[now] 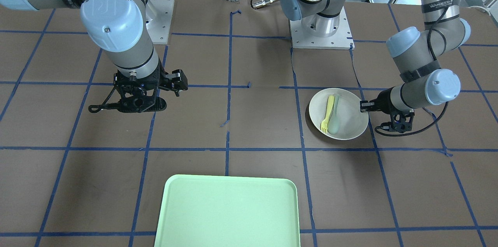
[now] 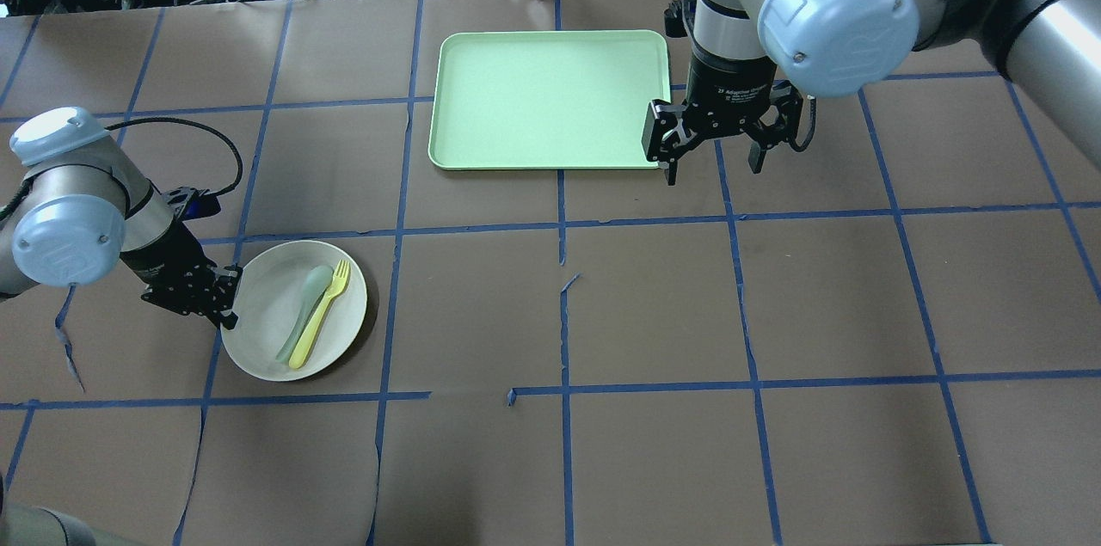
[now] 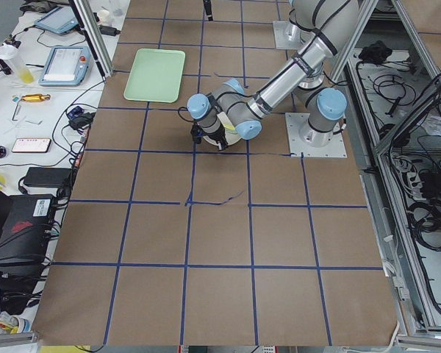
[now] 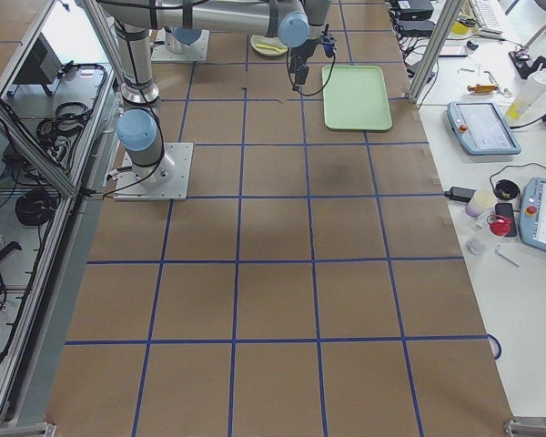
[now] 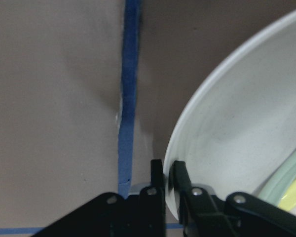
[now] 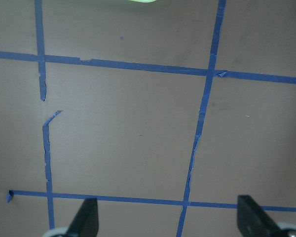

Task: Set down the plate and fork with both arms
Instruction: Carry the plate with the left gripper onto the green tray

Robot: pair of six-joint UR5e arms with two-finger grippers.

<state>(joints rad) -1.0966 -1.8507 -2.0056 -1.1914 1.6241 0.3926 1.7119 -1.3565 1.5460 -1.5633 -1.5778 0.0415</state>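
Observation:
The off-white plate (image 2: 262, 284) lies on the table at my left, also seen in the front view (image 1: 350, 120). The yellow fork (image 2: 320, 314) lies in it beside a mint-green spoon (image 2: 319, 279); the fork also shows in the front view (image 1: 328, 112). My left gripper (image 2: 230, 309) is low at the plate's outer rim. In the left wrist view (image 5: 167, 173) its fingers are shut on the plate (image 5: 237, 123) rim. My right gripper (image 2: 712, 168) is open and empty, above bare table by the tray's near right corner; the right wrist view (image 6: 168, 219) shows only table beneath it.
A pale green rectangular tray (image 2: 550, 99) lies at the far middle of the table, empty. Blue tape lines grid the brown table cover. Both arm bases (image 1: 321, 29) stand at the robot's edge of the table.

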